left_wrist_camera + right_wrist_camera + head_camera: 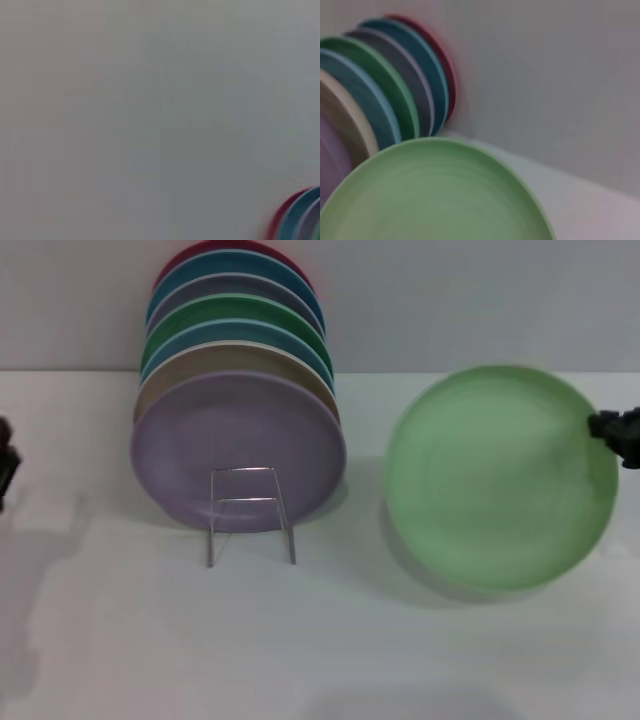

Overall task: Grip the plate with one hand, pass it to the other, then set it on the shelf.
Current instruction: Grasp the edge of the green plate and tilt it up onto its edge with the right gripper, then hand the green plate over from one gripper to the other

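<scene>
The pale light-green plate (500, 475) is at the right, tilted up off the white table with its shadow under it. My right gripper (608, 428) is at the plate's right rim and is shut on it. The plate fills the lower part of the right wrist view (430, 195). The shelf (250, 515), a thin silver wire rack, stands left of centre with its looped front facing me. My left gripper (5, 465) shows only as a dark piece at the far left edge, away from the plate.
Several plates stand on edge in the rack, a lavender plate (240, 445) in front, then tan, blue, darker green (240, 315), grey, teal and red ones against the back wall. They show in the right wrist view (395, 85) too. The white table (330, 640) lies in front.
</scene>
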Action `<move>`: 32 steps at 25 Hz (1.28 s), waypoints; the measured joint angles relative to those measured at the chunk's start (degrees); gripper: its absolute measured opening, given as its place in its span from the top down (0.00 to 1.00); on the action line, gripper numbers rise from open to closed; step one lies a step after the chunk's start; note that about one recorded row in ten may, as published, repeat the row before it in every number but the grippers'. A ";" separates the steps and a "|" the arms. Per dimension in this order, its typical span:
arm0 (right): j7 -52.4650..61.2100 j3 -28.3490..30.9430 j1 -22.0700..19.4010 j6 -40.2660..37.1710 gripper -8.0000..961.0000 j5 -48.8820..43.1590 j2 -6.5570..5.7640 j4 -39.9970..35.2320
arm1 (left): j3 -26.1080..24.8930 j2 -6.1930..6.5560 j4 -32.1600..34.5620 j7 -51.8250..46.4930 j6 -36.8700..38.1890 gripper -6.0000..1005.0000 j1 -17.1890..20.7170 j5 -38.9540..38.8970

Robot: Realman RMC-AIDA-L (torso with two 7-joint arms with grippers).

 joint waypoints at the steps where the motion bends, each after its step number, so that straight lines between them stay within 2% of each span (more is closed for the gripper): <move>1: 0.00 0.00 0.00 0.00 0.97 0.00 0.00 0.00 | 4.02 0.88 -3.66 -1.82 -0.19 0.22 0.37 0.39; 2: -4.06 0.61 -0.89 -1.68 0.97 2.84 0.04 -2.12 | 5.30 1.70 -6.32 -3.48 -0.99 0.22 0.42 1.57; 3: -4.06 0.61 -0.89 -1.68 0.98 2.84 0.04 -2.12 | 5.30 1.70 -6.32 -3.48 -0.99 0.22 0.42 1.57; 4: -6.34 1.07 -1.07 -2.37 0.98 4.42 0.05 -3.51 | 5.94 3.26 -10.51 -5.56 -3.56 0.22 0.75 4.20; 5: -9.45 1.82 -1.19 -3.22 0.98 6.86 0.05 -5.63 | 7.55 5.67 -17.08 -6.67 -8.46 0.22 1.65 6.41; 6: -11.05 2.34 -1.20 -3.40 0.98 8.07 0.06 -6.70 | 8.68 7.15 -21.54 -6.43 -12.16 0.22 2.41 6.80; 7: -12.22 2.92 -1.15 -3.53 0.98 9.10 0.05 -7.72 | 8.68 7.15 -21.54 -6.43 -12.16 0.22 2.41 6.80; 8: -12.22 2.92 -1.15 -3.53 0.98 9.10 0.05 -7.72 | 10.17 9.15 -28.07 -5.36 -17.42 0.22 3.79 6.76; 9: -13.17 3.43 -1.04 -3.51 0.98 9.75 0.05 -8.57 | 10.42 10.13 -32.04 -4.76 -20.96 0.22 4.47 6.79; 10: -14.33 3.88 -0.95 -3.46 0.98 10.23 0.02 -9.36 | 10.61 12.55 -42.18 -3.16 -31.76 0.22 6.31 6.76; 11: -14.79 4.00 -0.93 -3.49 0.98 10.31 0.01 -9.61 | 10.61 12.55 -42.18 -3.16 -31.76 0.22 6.31 6.76; 12: -15.17 4.05 -0.93 -3.53 0.98 10.37 0.01 -9.73 | 10.09 14.88 -52.71 -2.30 -44.12 0.22 7.50 6.75; 13: -15.17 4.05 -0.93 -3.53 0.97 10.37 0.01 -9.73 | 10.09 14.88 -52.71 -2.30 -44.12 0.22 7.50 6.75; 15: -16.22 4.31 -0.93 -3.57 0.97 10.50 0.01 -9.86 | 9.55 17.01 -61.23 -2.79 -54.30 0.22 7.81 6.74; 16: -16.22 4.31 -0.93 -3.57 0.97 10.50 0.01 -9.86 | 9.55 17.01 -61.23 -2.79 -54.30 0.22 7.81 6.74; 17: -17.84 4.59 -1.11 -3.58 0.97 11.50 0.05 -10.01 | 9.43 17.60 -63.04 -3.02 -56.80 0.22 7.83 6.74; 18: -17.84 4.59 -1.11 -3.58 0.97 11.50 0.05 -10.01 | 9.17 19.02 -68.26 -3.39 -62.67 0.22 7.82 6.73; 20: -20.08 5.09 -1.36 -3.60 0.97 14.15 0.07 -10.66 | 8.56 20.27 -75.81 -3.27 -71.65 0.22 7.62 6.71; 21: -20.08 5.09 -1.36 -3.60 0.97 14.15 0.07 -10.66 | 8.56 20.27 -75.81 -3.27 -71.65 0.22 7.62 6.71; 22: -20.68 5.46 -1.33 -3.59 0.97 14.81 0.04 -10.91 | 7.13 20.40 -82.64 -2.08 -83.18 0.22 6.88 6.58; 23: -20.89 5.53 -1.26 -3.59 0.97 14.85 0.04 -10.91 | 7.13 20.40 -82.64 -2.08 -83.18 0.22 6.88 6.58; 24: -20.89 5.53 -1.26 -3.59 0.97 14.85 0.04 -10.91 | 6.55 20.19 -84.90 -1.18 -86.90 0.22 6.50 6.38; 25: -21.28 5.59 -1.03 -3.59 0.97 14.89 0.00 -11.02 | 5.27 18.99 -88.50 2.54 -93.90 0.22 5.68 5.02; 26: -21.28 5.59 -1.03 -3.59 0.97 14.89 0.00 -11.02 | 5.27 18.99 -88.50 2.54 -93.90 0.22 5.68 5.02; 29: -21.72 5.61 -0.83 -3.61 0.97 14.90 -0.01 -11.12 | 1.42 15.89 -92.61 13.12 -103.52 0.22 4.51 -1.76; 30: -22.10 5.61 -0.80 -3.62 0.97 15.07 0.00 -11.13 | -2.84 12.86 -94.21 22.26 -109.37 0.22 4.08 -8.78; 31: -22.33 5.62 -0.80 -3.63 0.97 15.18 0.00 -11.13 | -2.84 12.86 -94.21 22.26 -109.37 0.22 4.08 -8.78; 32: -22.33 5.62 -0.80 -3.63 0.97 15.18 0.00 -11.13 | -4.97 11.25 -94.56 27.16 -112.20 0.22 3.99 -12.29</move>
